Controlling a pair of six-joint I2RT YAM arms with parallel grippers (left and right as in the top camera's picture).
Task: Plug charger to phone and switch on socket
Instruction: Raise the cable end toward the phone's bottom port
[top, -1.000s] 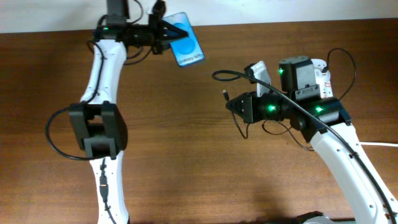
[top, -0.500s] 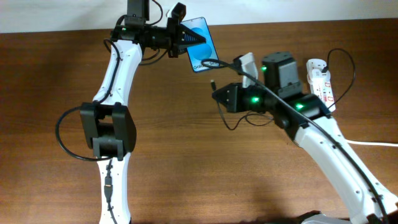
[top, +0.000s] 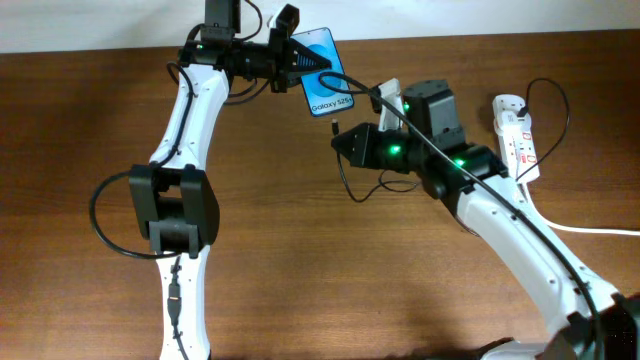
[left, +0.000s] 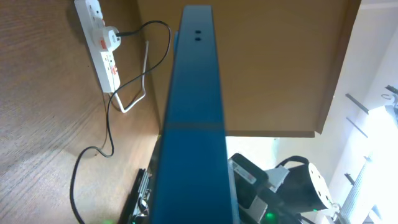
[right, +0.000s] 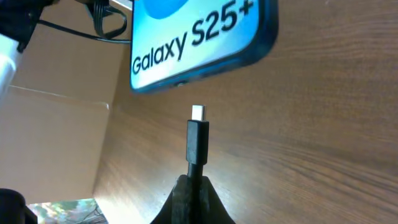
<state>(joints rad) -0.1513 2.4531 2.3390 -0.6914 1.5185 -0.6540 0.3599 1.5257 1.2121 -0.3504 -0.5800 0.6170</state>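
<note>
Closest in the right wrist view, the right gripper (right: 198, 186) has its jaws pinched fully together on the charger (right: 198, 140) just behind the plug. The short black connector stands straight out past the fingertips with its metal tip bare, a grip that lets the arm steer the tip like a probe. Just beyond the tip, apart from it, hangs the bottom edge of the phone (right: 205, 37), its lit screen reading "Galaxy S25+". What looks like the port (right: 180, 83) is a small dark slot in that edge, and the tip appears to sit a little to one side of it, so a small sideways correction probably comes before any push. From overhead, the left gripper (top: 298, 58) is clamped on the phone's upper end and holds it off the table (top: 300, 260) with the bottom edge turned toward the right arm. This presents the port and braces the phone against insertion. Farthest off, at the table's right side, lies the socket (top: 518, 132) with a plug seated in it and the thin black cable running from it. No gripper is near it, and its switch position cannot be read.
</note>
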